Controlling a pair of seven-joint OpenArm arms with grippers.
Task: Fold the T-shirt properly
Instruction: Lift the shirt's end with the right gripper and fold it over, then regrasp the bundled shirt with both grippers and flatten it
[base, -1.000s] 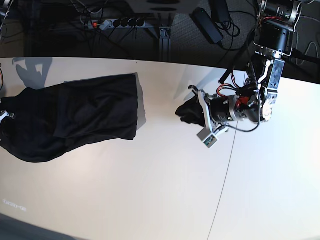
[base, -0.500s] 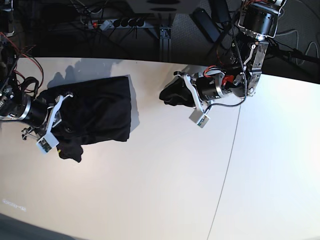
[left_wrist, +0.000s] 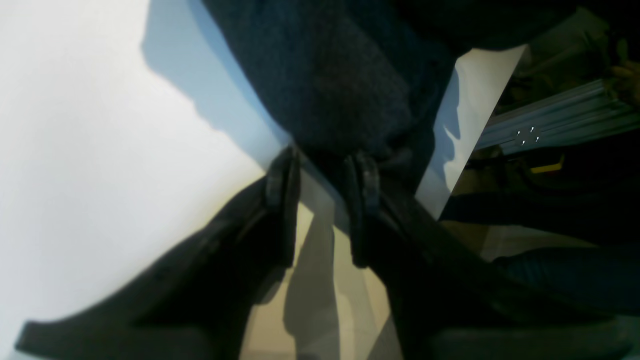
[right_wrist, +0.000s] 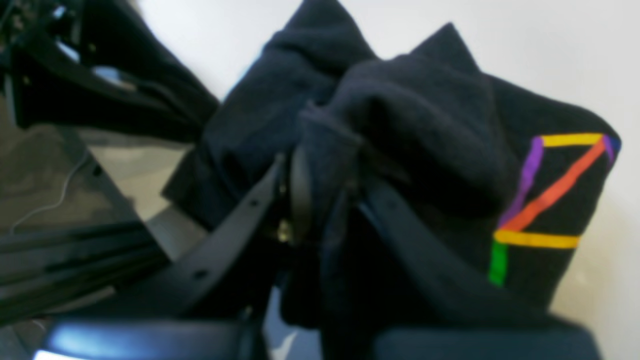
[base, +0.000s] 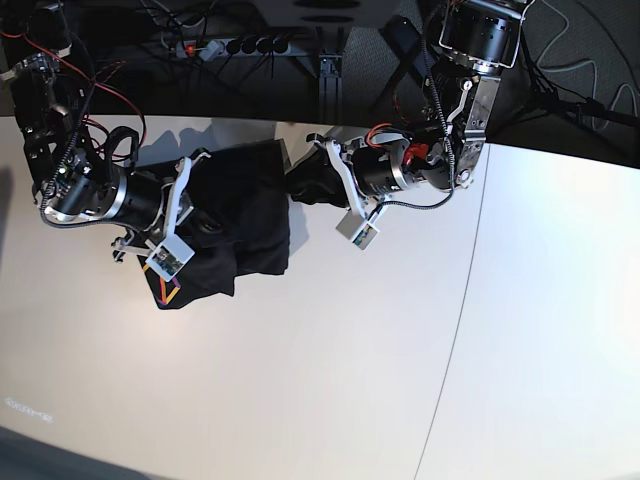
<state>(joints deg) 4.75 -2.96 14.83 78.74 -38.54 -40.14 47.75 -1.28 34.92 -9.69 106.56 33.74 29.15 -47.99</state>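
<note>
2 arms handle the black T-shirt near the back edge of the white table.

The right gripper is clamped on a bunched fold of cloth, with coloured print lines showing beside it. The left gripper is at the shirt's other end, its fingers part open and not yet pinching the fabric. The shirt lies crumpled between both grippers, partly folded over itself.

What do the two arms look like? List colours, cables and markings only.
Both arms are black with silver-grey joints and white brackets. Red and black cables loop along the right arm and beside the left arm. Each pincer, left and right, has black fingers.
</note>
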